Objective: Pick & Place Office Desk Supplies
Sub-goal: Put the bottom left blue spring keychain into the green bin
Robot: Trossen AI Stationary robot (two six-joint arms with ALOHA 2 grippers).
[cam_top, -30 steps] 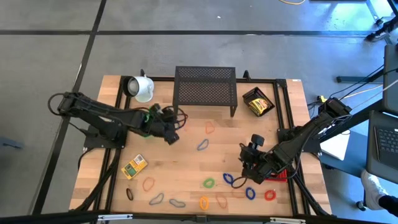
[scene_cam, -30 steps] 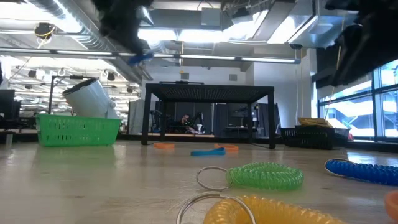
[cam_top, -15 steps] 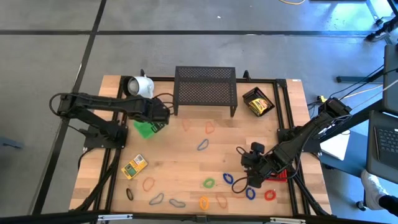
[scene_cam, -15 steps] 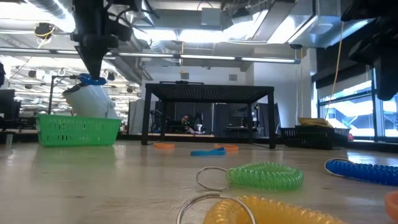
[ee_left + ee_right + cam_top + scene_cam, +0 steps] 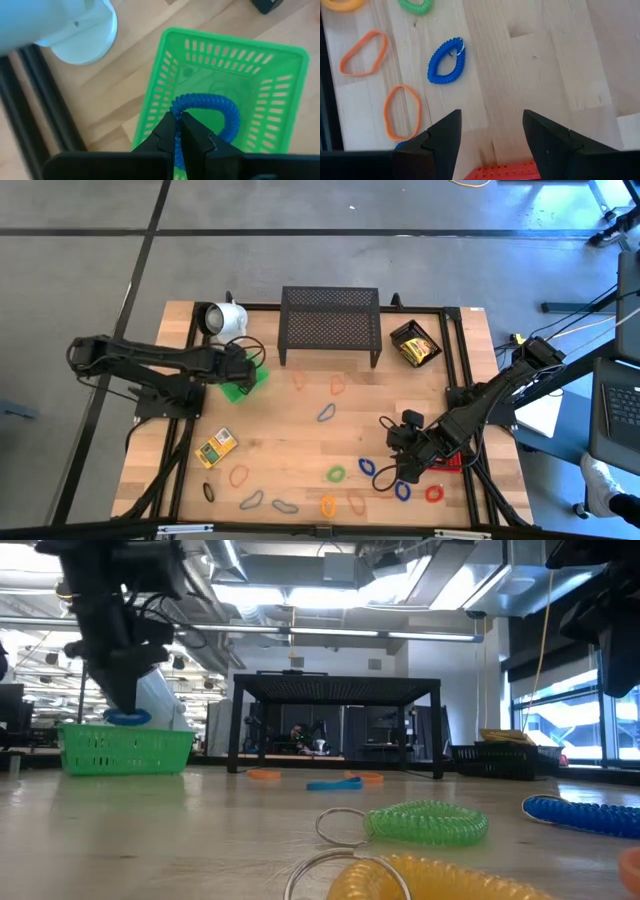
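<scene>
Just above the green basket [image 5: 280,70] near the white mug [image 5: 226,320], the left claw [image 5: 178,131] is pinched tight on a blue coil loop [image 5: 210,107], which hangs over the basket's floor. Across the table [image 5: 300,430], the right claw [image 5: 490,131] hovers with its fingers about half open and nothing between them, near another blue coil [image 5: 447,61], two orange bands [image 5: 402,111] and a red basket [image 5: 505,171]. No writing is legible.

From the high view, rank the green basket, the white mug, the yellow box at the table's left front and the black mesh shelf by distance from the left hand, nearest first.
1. Green basket: directly under the left hand.
2. White mug: behind it, at the back left.
3. Black mesh shelf: toward the back centre.
4. Yellow box: toward the front left.

Shelf and box are close to call.
</scene>
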